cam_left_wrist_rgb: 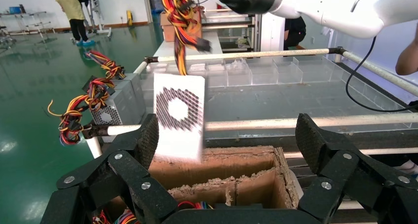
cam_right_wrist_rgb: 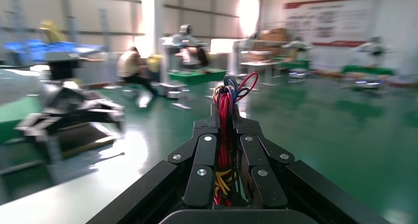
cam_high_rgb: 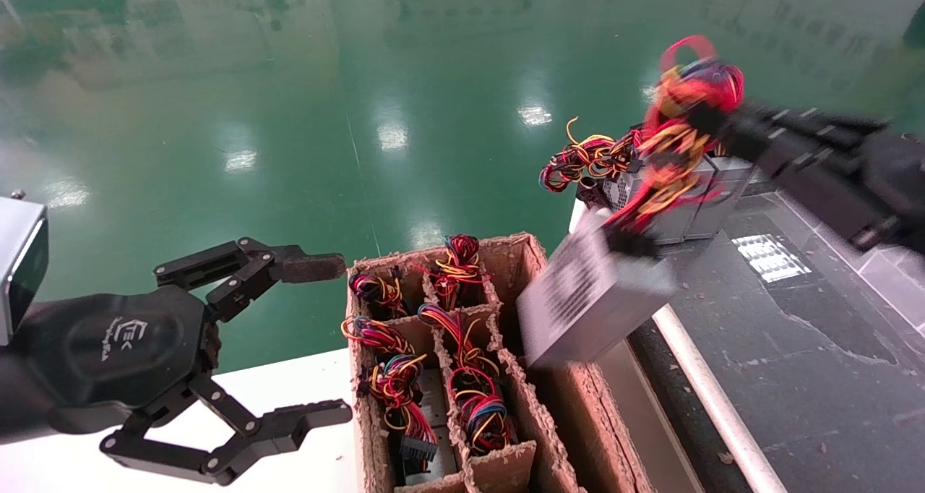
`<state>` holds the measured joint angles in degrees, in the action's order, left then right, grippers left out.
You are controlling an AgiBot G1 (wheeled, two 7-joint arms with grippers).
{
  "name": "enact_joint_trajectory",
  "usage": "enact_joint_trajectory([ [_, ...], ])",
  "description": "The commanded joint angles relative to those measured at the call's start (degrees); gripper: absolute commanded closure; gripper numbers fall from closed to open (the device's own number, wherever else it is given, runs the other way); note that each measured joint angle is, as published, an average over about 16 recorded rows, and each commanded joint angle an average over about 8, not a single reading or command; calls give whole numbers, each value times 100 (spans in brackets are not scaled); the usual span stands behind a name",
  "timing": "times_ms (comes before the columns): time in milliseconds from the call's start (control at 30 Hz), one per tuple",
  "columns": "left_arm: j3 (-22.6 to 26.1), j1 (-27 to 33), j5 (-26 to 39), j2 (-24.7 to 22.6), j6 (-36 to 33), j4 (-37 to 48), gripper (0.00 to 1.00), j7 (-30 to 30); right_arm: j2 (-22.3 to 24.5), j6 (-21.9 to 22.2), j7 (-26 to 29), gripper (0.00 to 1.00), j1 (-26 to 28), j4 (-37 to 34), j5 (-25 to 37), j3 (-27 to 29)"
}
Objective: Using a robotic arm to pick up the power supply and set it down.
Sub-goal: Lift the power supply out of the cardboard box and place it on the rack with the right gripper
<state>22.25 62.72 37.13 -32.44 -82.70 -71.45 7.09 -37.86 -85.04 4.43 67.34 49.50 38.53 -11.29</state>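
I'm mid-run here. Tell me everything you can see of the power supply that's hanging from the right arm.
The power supply is a grey sheet-metal box with a perforated face and a round fan-grille pattern. It hangs tilted in the air over the cardboard divider box, at the edge nearest the dark table, touching neither. Only its bundle of red, yellow and black wires carries it: the right gripper is shut on that bundle. The casing looks intact.

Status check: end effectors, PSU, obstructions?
Right end effector shut on wire bundle, power supply hanging above cardboard divider box. Left end effector open, idle beside box. Nothing blocking.
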Motion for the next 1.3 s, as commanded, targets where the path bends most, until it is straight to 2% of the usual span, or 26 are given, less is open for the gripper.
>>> enact_joint_trajectory([
  [33, 0, 0, 0, 0, 0, 0, 0, 0, 101, -40, -120, 100, 128, -264, -5, 79],
  [433, 0, 0, 0, 0, 0, 0, 0, 0, 393, 43, -1406, 100, 915, -1905, 878, -69],
  [767, 0, 0, 0, 0, 0, 0, 0, 0, 525, -171, -1973, 100, 1241, -2883, 1178, -179],
  [1000, 0, 0, 0, 0, 0, 0, 0, 0, 306, -123, -2243, 100, 1502, -3301, 1510, -385],
  [1300, 1, 0, 0, 0, 0, 0, 0, 0, -223, -28, -2413, 100, 1949, -3641, 1892, -651],
])
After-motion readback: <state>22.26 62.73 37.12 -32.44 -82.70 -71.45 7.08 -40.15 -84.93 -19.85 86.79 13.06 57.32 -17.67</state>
